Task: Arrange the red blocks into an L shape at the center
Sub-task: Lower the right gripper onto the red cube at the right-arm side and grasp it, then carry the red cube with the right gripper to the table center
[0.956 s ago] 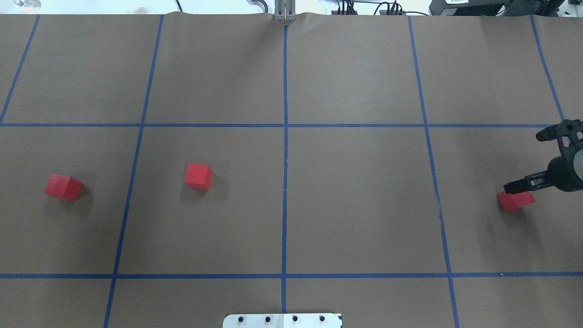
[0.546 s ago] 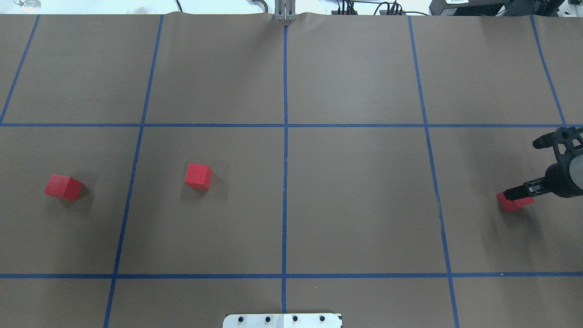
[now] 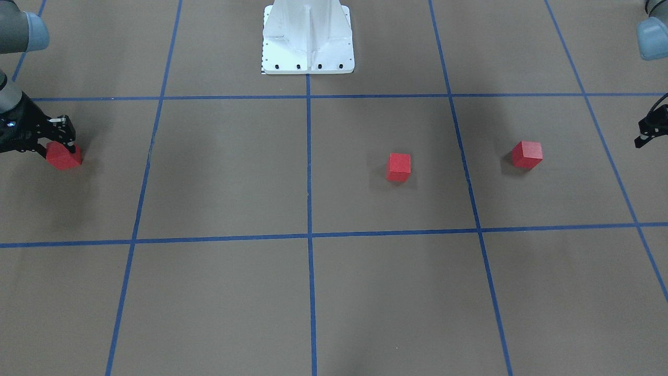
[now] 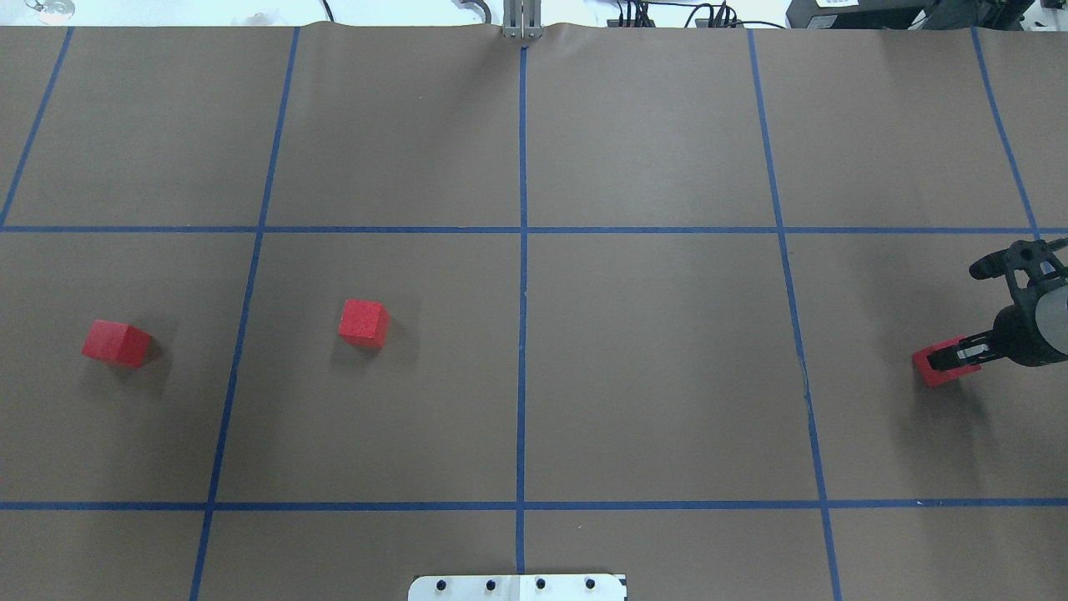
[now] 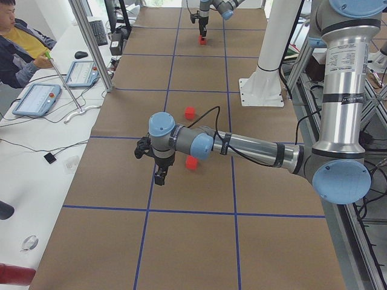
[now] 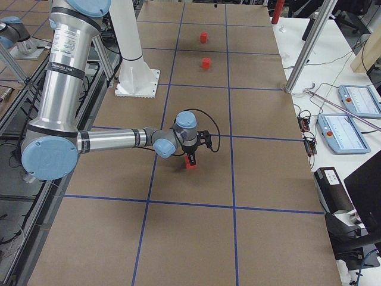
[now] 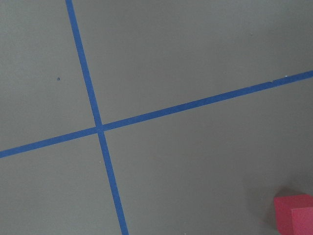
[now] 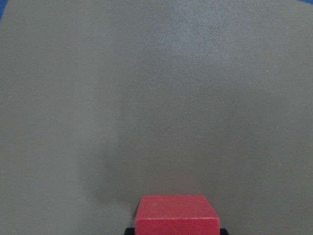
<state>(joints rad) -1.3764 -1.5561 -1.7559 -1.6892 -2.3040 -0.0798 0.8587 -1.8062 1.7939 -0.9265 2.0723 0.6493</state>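
Right edge, overhead: right end effector [image 4: 943, 359] down around first red block [image 4: 939, 377]; its wrist view shows fingers on both sides, whether clamped is unclear. Second block [image 4: 364, 323] and third block [image 4: 117, 343] lie left. Left end effector [image 3: 642, 139]: open, empty, raised above the table

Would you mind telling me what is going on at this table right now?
The robot is meant to gather three red blocks into an L at the center. The right gripper is down over one block far out on its side, fingers either side of it; whether it has clamped is unclear. The other two blocks sit untouched on the left side, apart from each other. The left gripper hangs near them, holding nothing visible.
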